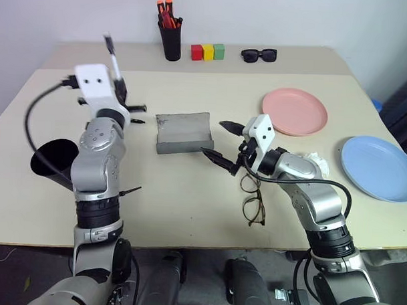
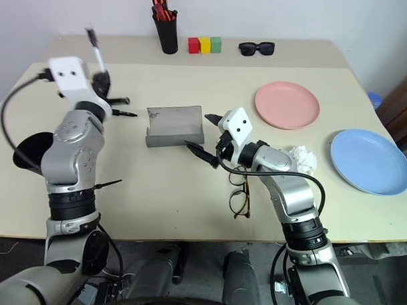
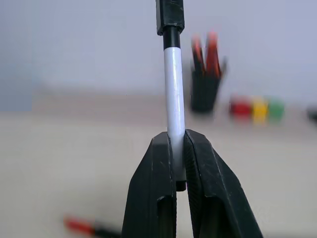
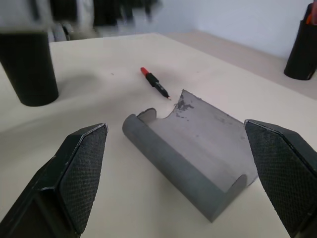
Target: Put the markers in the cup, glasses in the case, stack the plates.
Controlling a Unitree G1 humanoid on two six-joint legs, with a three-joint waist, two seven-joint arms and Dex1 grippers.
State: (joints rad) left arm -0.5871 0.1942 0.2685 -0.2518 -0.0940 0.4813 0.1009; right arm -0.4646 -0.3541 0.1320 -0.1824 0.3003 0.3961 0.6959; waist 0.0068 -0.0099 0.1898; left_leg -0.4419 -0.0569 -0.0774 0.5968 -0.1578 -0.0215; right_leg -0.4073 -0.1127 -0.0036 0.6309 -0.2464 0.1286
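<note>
The left gripper (image 3: 179,163) is closed on the white marker (image 3: 174,94), so the marker step is in hand. Next it must go over the cup (image 1: 54,162) (the red-capped marker (image 4: 154,83) waits on the table); the right gripper (image 1: 222,144) stands wide open, empty, near the case (image 1: 183,132).

My left gripper (image 3: 179,163) pinches the white marker (image 3: 174,94) upright; the red-capped marker (image 3: 84,227) lies on the desk (image 3: 74,168).

This looks like a robot test room or lab: a plain beige table (image 1: 188,212) stands against a bare white wall (image 1: 295,18). Along the table's far edge sit a black pen holder (image 1: 171,41), three coloured blocks (image 1: 207,52) beside it, and black sunglasses (image 1: 259,55) further along.
</note>
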